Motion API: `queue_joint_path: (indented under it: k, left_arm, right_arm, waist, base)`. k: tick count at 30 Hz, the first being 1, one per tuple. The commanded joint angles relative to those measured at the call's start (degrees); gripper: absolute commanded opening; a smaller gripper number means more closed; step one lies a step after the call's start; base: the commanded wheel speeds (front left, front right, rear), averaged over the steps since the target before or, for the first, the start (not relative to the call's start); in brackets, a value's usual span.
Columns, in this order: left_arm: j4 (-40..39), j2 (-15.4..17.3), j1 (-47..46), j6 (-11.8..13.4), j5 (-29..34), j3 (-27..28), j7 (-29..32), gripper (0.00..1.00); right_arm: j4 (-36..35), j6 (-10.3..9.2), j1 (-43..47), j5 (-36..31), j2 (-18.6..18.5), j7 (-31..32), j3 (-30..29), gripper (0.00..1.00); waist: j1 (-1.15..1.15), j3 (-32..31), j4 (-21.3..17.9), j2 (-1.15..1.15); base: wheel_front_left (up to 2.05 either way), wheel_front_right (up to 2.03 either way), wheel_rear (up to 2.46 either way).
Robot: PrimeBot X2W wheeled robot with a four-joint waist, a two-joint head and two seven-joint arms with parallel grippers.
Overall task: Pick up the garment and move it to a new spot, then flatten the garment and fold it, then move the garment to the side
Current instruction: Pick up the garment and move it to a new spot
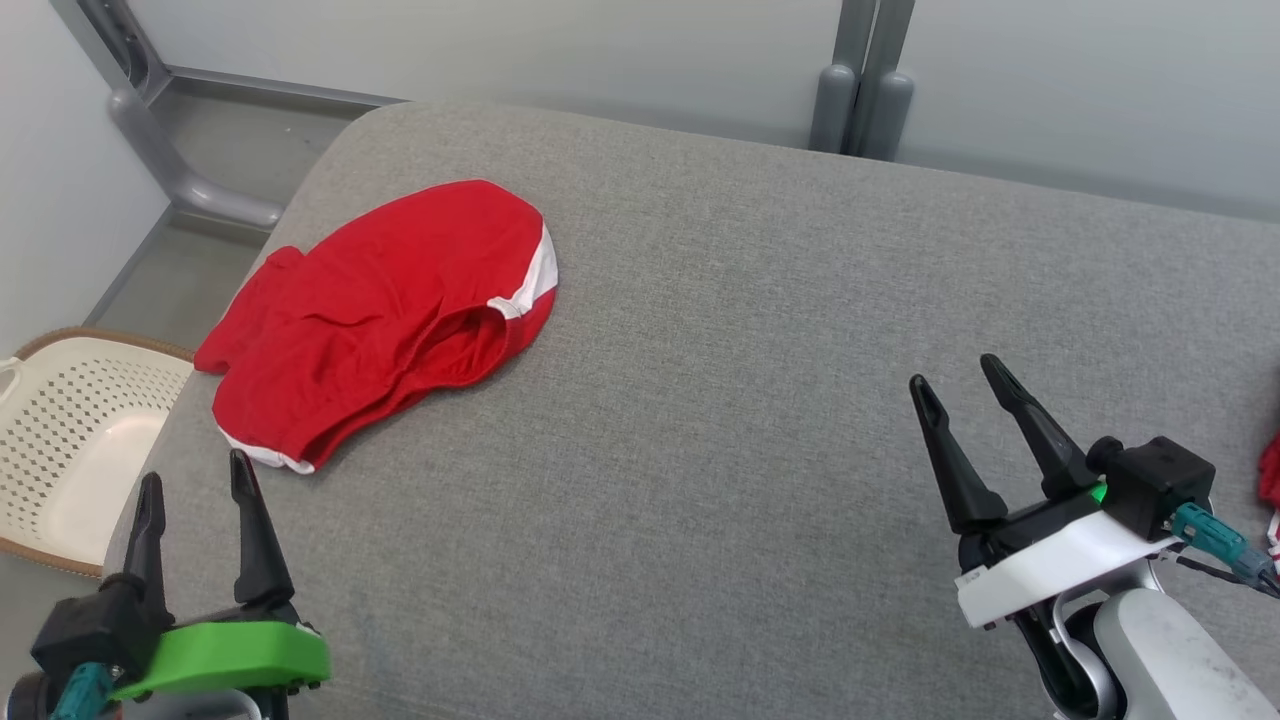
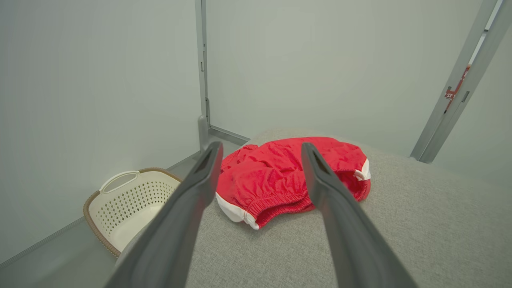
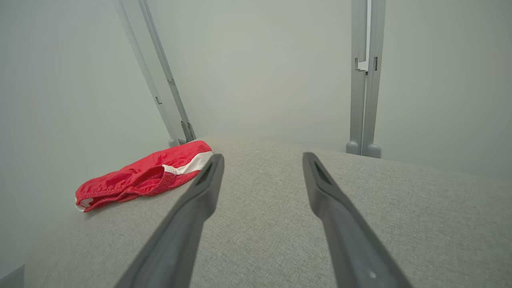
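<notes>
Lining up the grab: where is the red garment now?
The red garment lies on the grey surface, left side of the head view, just ahead of the left gripper, near the basket.

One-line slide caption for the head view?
Left gripper and right gripper open, empty, over grey cushion; crumpled red garment ahead of the left one, white basket off the left edge.

Two garments (image 1: pixel 380 310), one basket (image 1: pixel 60 420), one padded surface (image 1: pixel 750 350), one left end effector (image 1: pixel 196 467), one right end effector (image 1: pixel 952 369).
</notes>
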Motion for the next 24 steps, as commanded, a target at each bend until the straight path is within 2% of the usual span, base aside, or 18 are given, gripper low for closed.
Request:
queue_joint_path:
  k: [1, 9, 13, 19, 24]
  left_arm:
    - [0.0, 1.0, -1.8, -0.2, -0.4, 0.4, 1.1, 1.0]
    - [1.9, 5.6, -12.6, -2.2, -4.6, 1.4, 12.7, 1.0]
    - [6.1, 8.2, -20.1, -3.7, -7.6, 2.6, 18.6, 1.0]
    - [16.5, 11.1, -30.0, -5.6, -11.4, 3.3, 24.5, 1.0]
    - [26.8, 12.8, -35.7, -6.8, -13.2, 3.4, 27.4, 1.0]
  right_arm:
    - [-0.1, 0.03, -0.7, 0.5, -0.4, -0.1, 0.0, 1.0]
    - [-1.8, 0.03, -3.7, 0.5, -2.1, -0.1, -0.6, 1.0]
    - [-2.9, 0.03, -6.5, 0.6, -3.6, -0.1, -0.6, 1.0]
    - [-4.1, 0.03, -10.7, 1.1, -4.8, -0.1, -0.5, 1.0]
    - [-4.8, 0.03, -13.8, 1.5, -4.4, -0.1, -0.5, 1.0]
  waist:
    - [0.0, 0.9, -0.8, 0.0]
    - [0.0, 5.3, -3.8, 0.0]
    - [0.0, 8.3, -6.3, 0.0]
    - [0.0, 12.4, -10.4, 0.0]
    - [0.0, 15.4, -13.9, 0.0]
  base:
    - [0.0, 0.0, 0.0]
    - [0.0, 0.0, 0.0]
    - [0.0, 0.0, 0.0]
    - [0.0, 0.0, 0.0]
    - [0.0, 0.0, 0.0]
